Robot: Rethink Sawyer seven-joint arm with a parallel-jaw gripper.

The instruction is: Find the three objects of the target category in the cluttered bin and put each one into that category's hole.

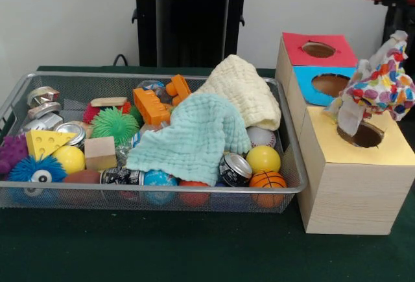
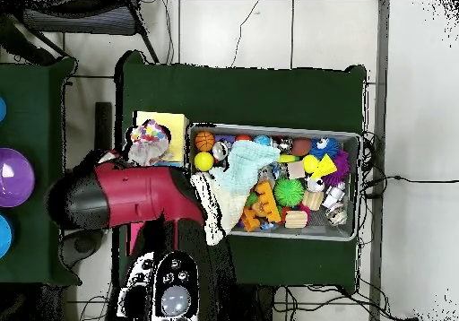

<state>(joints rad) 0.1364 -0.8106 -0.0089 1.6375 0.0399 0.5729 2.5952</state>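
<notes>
I cannot tell how my gripper stands, spread or pinched, because a spotted wrapper bunches up around it at the right edge of the front view. The wrapper, white with red, blue, yellow and orange spots, hangs crumpled from up there, and its pale lower flap dangles over the rim of the yellow-surrounded hole. In the overhead view my red arm reaches across to the same spot, and the wrapper shows as a speckled clump over the yellow box top.

That hole tops the nearest pale wooden box. Behind it sit the blue-surrounded hole and, farther back, the red-surrounded hole.

Just beside the boxes, on the dark green worktop, stands the wire mesh bin. A mint waffle cloth lies over its middle, with a cream waffle cloth draped behind it over the far rim. Around them I see an orange toy brick, a green spiky ball, a yellow cheese wedge, a wooden block, a small basketball and a yellow ball.
</notes>
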